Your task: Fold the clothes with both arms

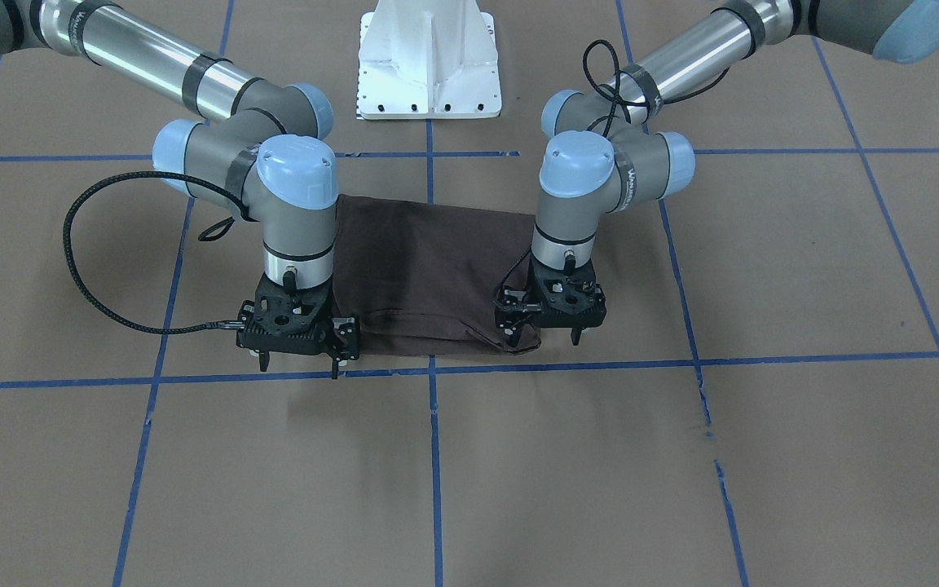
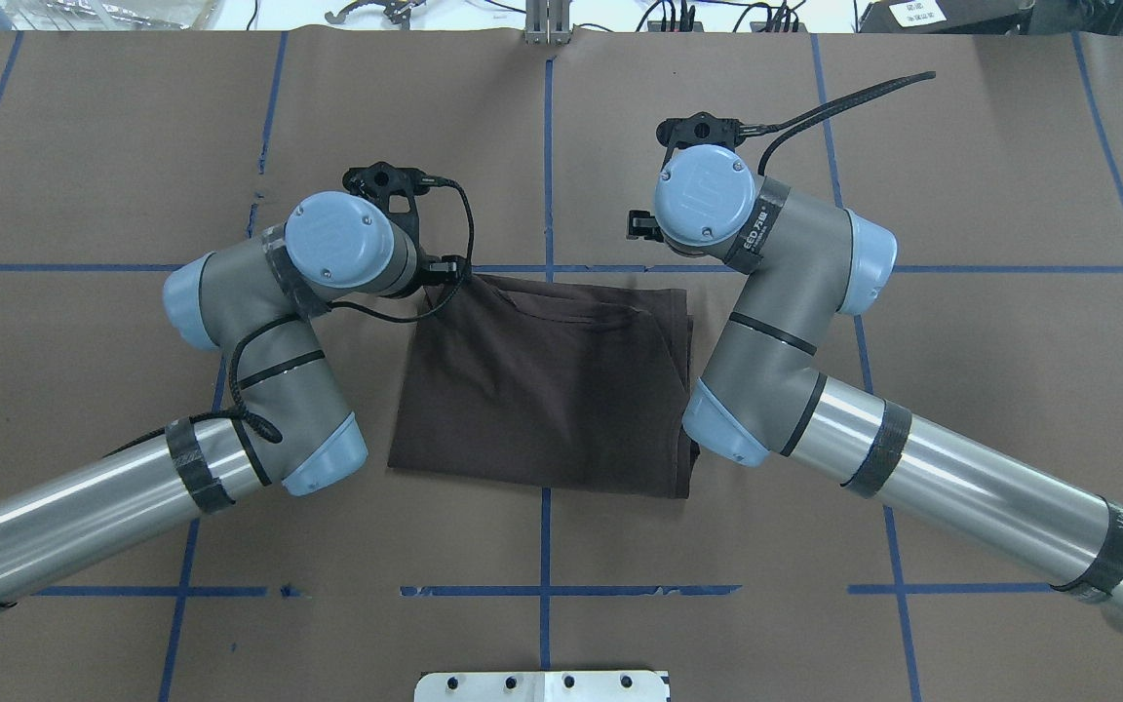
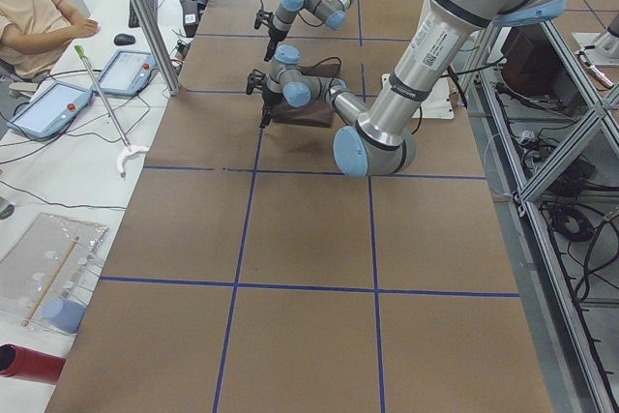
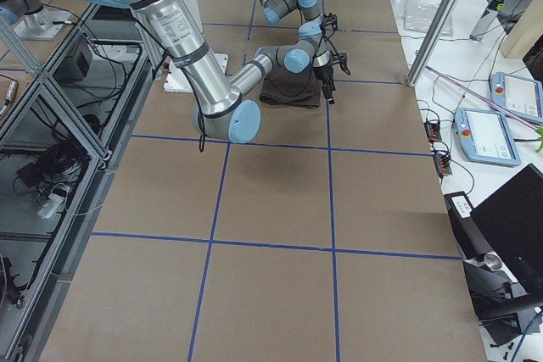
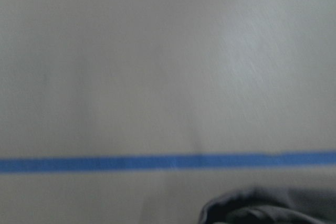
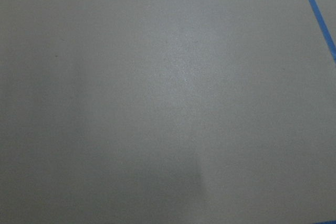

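The dark brown T-shirt (image 1: 429, 269) lies folded into a flat rectangle on the brown table (image 2: 961, 409), between both arms. My left gripper (image 1: 541, 336) points down at the shirt's corner farthest from the robot's base, jaws open. One fingertip is at the cloth's edge, and I cannot tell whether it touches. A dark fold of the T-shirt (image 5: 262, 211) shows at the bottom of the left wrist view. My right gripper (image 1: 300, 367) hangs open just off the shirt's other far corner, over bare table, holding nothing. From overhead, the wrists hide both pairs of fingers beside the T-shirt (image 2: 542, 380).
Blue tape lines (image 1: 433, 456) grid the table. The white pedestal base (image 1: 429, 65) stands behind the shirt. In the left side view a person (image 3: 34, 16) sits beyond the table's edge with tablets (image 3: 48, 108) and loose tools.
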Motion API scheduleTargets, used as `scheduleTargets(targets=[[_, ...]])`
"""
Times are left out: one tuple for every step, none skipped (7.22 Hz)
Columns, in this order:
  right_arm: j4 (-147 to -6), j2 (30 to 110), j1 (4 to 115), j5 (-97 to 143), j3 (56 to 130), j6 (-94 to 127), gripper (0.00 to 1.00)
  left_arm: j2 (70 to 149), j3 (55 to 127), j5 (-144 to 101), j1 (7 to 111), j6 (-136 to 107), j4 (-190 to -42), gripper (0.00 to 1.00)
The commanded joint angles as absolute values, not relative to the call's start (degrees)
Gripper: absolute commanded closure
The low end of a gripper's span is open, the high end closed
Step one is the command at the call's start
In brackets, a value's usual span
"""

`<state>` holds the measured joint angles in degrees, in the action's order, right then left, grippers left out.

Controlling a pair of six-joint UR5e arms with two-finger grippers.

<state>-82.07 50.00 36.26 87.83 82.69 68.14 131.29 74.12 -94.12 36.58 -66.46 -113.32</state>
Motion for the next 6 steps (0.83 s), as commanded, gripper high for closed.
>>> scheduleTargets(targets=[[-82.0, 49.9, 36.1, 87.8, 83.1, 68.6, 0.00, 133.2, 69.9, -94.7, 39.3, -65.0, -116.7, 0.00], [-82.1, 50.0, 36.1, 87.9, 83.9, 68.6, 0.00, 133.6, 71.1, -96.5, 39.6, -65.0, -116.7, 0.00], [-82.1, 50.1, 36.1, 88.6, 85.0, 68.5, 0.00, 133.1, 74.8, -100.2, 39.6, -65.0, -115.8, 0.00], [-82.4, 50.2, 36.1, 90.8, 86.3, 68.0, 0.00, 131.2, 79.4, -100.5, 39.6, -64.9, -115.3, 0.00], [-82.7, 50.5, 36.7, 95.8, 88.1, 67.9, 0.00, 129.7, 84.6, -100.6, 39.6, -64.9, -111.5, 0.00], [-83.0, 52.7, 37.4, 97.4, 91.1, 67.4, 0.00, 128.1, 90.6, -101.3, 39.6, -64.9, -106.2, 0.00]])
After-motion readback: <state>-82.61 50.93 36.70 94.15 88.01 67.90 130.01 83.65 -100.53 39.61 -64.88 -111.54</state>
